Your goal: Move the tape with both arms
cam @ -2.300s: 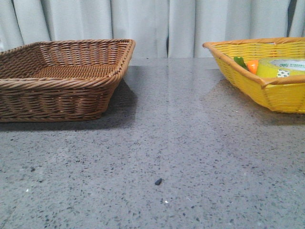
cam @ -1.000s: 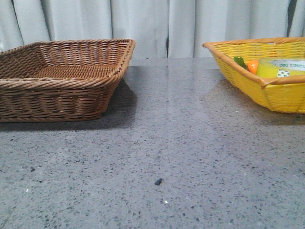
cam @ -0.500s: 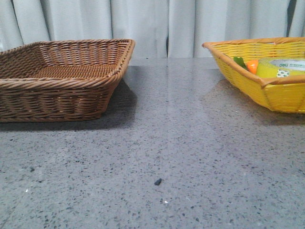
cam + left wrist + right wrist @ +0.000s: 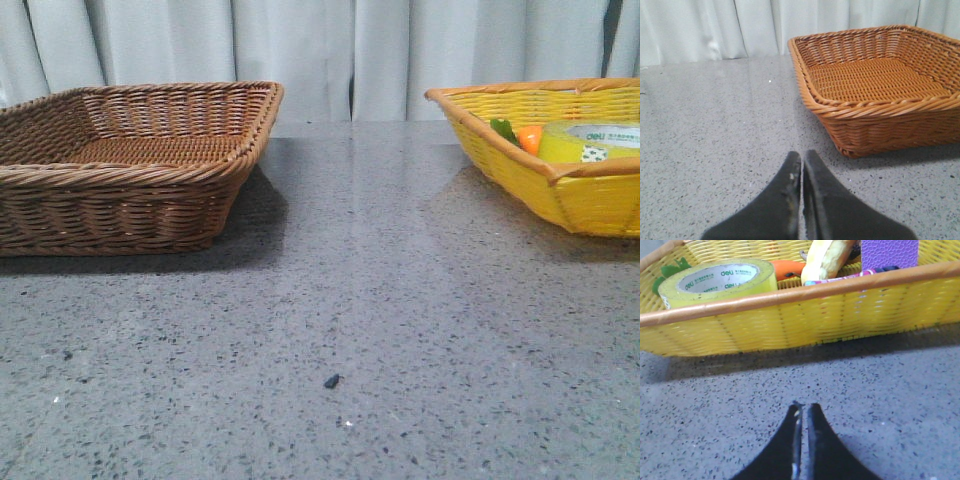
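Observation:
The tape [image 4: 720,281] is a wide yellow roll with a white core printed "deli". It lies flat inside the yellow basket [image 4: 790,315], and in the front view the tape [image 4: 590,143] shows just over the rim at the far right. My right gripper [image 4: 802,407] is shut and empty, low over the grey table a short way in front of that basket. My left gripper [image 4: 802,156] is also shut with nothing in it, near a corner of the brown wicker basket [image 4: 880,85]. Neither arm appears in the front view.
An orange carrot [image 4: 530,138] with green leaves lies beside the tape. A yellowish object [image 4: 827,257] and a purple item [image 4: 889,252] also sit in the yellow basket [image 4: 545,185]. The brown wicker basket [image 4: 130,170] stands at the left. A small dark speck [image 4: 331,381] lies on the table.

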{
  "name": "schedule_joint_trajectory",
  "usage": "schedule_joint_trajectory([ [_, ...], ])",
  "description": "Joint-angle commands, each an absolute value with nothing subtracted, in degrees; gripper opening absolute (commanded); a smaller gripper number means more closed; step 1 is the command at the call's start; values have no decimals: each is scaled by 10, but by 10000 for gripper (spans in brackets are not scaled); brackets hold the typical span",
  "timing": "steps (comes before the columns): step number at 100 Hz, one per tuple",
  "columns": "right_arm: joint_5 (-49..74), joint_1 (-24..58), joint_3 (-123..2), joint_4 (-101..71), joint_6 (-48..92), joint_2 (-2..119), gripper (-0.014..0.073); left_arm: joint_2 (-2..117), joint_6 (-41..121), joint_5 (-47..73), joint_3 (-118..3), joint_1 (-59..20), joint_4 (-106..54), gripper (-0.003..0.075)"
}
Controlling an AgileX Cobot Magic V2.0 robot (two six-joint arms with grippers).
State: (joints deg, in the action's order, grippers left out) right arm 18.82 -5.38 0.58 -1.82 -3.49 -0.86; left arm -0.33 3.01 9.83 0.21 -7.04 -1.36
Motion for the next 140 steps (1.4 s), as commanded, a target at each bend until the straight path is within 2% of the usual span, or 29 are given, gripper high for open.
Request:
schedule_joint_trajectory([
  [1,148,-56,18,-24,-30,-17,-74,-20,27,44,7,-69,-19,-21],
  [74,-32,-56,17,-30,-30,-17,-74,-20,27,-95,3,-71,-55,-21],
  [108,0,-56,-63,-41,-30,46,-74,17,27,-61,-90,-71,-71,-21],
  [130,150,-56,-194,-40,-30,159,-74,79,27,-21,-166,-71,-52,-21],
  [140,119,-56,-217,-40,-30,201,-74,89,27,-42,-172,-71,-57,-21],
])
